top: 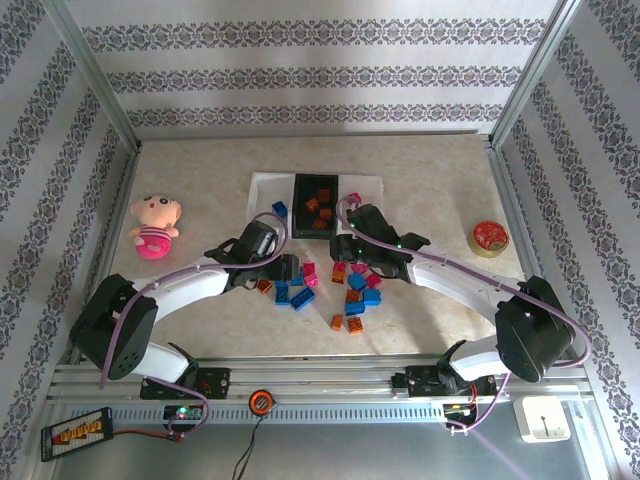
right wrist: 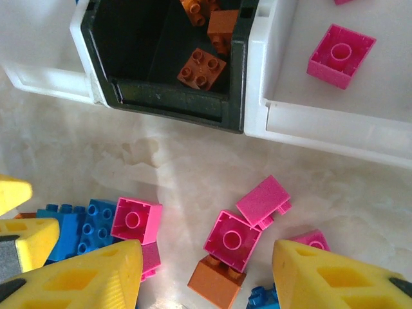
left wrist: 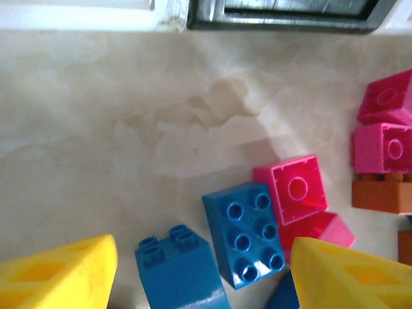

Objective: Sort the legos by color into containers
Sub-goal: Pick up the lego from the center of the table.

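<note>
My left fingers [left wrist: 64,273] are spread wide over blue legos [left wrist: 244,235] and hold nothing. Right fingers [right wrist: 322,277] are partly open, empty, above a pink lego [right wrist: 232,239] on the bench [right wrist: 193,161]. Orange legos [right wrist: 201,67] sit in the black tray [right wrist: 167,103]. Two pink bricks are in the white tray [right wrist: 322,129] touching it.

Black tray [right wrist: 168,106]: one. White trays [right wrist: 322,129]: two. Plush doll [top: 154,226]: one. Red tape roll [top: 489,238]: one. Blue, orange, pink bricks [top: 302,298]: around twenty, exact count unclear.

Mixed legos [top: 355,281] loose, orange bricks [right wrist: 201,68] in black tray [right wrist: 168,103], pink bricks [right wrist: 340,55] in white tray [right wrist: 322,126]
</note>
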Tool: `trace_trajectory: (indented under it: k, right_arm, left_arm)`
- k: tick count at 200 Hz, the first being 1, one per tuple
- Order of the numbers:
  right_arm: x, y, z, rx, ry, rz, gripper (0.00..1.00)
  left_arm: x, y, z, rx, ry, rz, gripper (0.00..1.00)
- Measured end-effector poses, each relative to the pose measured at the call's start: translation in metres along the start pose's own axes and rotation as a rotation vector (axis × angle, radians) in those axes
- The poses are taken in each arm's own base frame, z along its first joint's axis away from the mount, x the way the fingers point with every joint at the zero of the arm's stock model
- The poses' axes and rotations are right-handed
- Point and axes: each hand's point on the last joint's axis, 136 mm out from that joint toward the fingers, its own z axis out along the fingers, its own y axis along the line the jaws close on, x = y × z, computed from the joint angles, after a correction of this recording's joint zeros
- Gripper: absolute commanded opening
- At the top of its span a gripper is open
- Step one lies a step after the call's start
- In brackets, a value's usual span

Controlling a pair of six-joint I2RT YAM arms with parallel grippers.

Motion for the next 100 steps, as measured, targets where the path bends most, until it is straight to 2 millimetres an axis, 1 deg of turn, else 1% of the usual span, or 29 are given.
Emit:
trace_trajectory:
  k: [11,24,52,81,100]
  right_arm:
    - [0.001,-0.001,0.000,0.001,0.002,0.001,0.56]
    - [0.002,-0.002,0.001,0.003,0.005,0.007,0.56]
    - [0.001,-0.006,0.000,0.009,0.002,0.020,0.56]
    - [-0.001,-0.005,-0.006,0.001,-0.015,0.022,0.56]
    - [-0.002,-0.008,-0.009,0.001,-0.025,0.028,0.56]
  left_arm:
    - [0.005,-0.001,0.000,-0.011,0.013,0.018,0.59]
    - [0.010,-0.001,0.002,-0.023,0.028,0.031,0.56]
    - [0.014,0.003,0.008,-0.069,0.066,0.039,0.56]
    - [0.021,0.005,0.015,-0.103,0.101,0.054,0.56]
    - [0.022,0.004,0.018,-0.116,0.109,0.066,0.51]
